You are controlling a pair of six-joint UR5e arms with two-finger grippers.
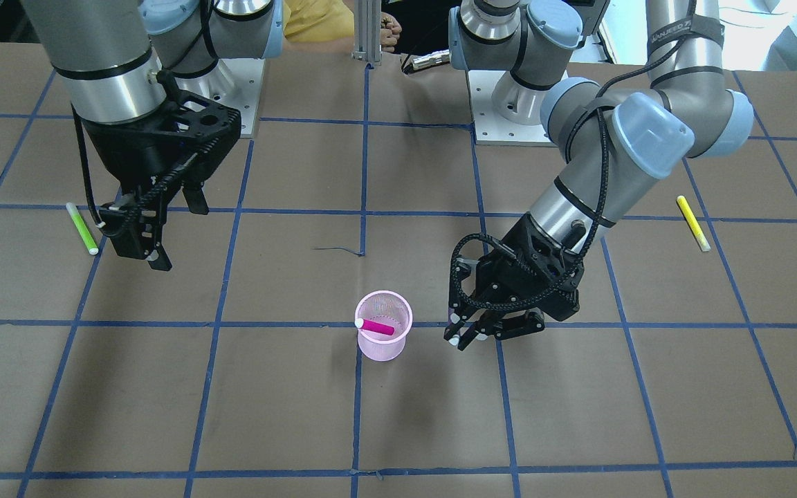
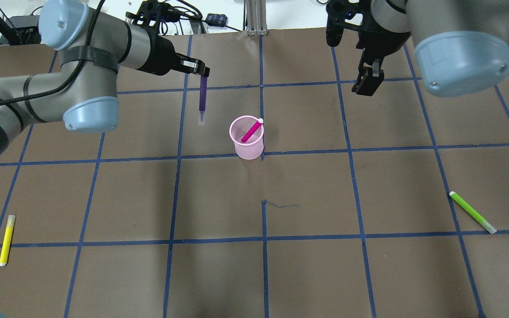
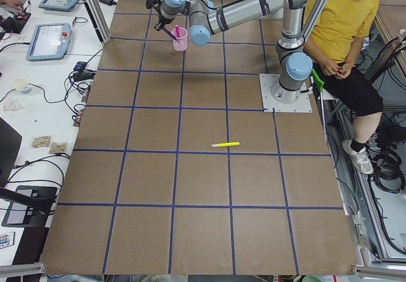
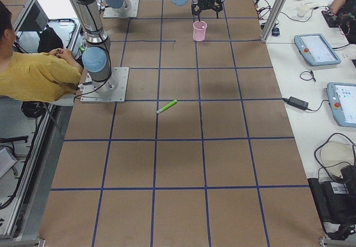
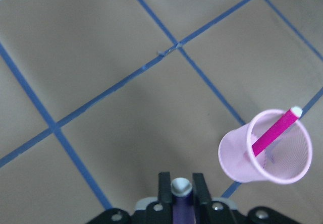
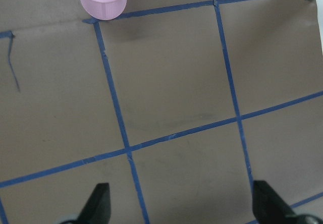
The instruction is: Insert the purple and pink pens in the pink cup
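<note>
Well, left end effector [image 2: 203, 74] clamps the purple pen [image 2: 202, 99] beside the pink cup [image 2: 248, 149]; right end effector [image 6: 181, 206] hangs spread, well apart.

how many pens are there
4: pink pen leaning in the cup, purple pen in the left gripper, yellow pen on the table at the robot's left, green pen at its right.

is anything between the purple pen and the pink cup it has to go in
Nothing visible: only bare table lies between the purple pen, held by the left gripper, and the pink cup. The pink pen already leans inside, taking part of the opening.
</note>
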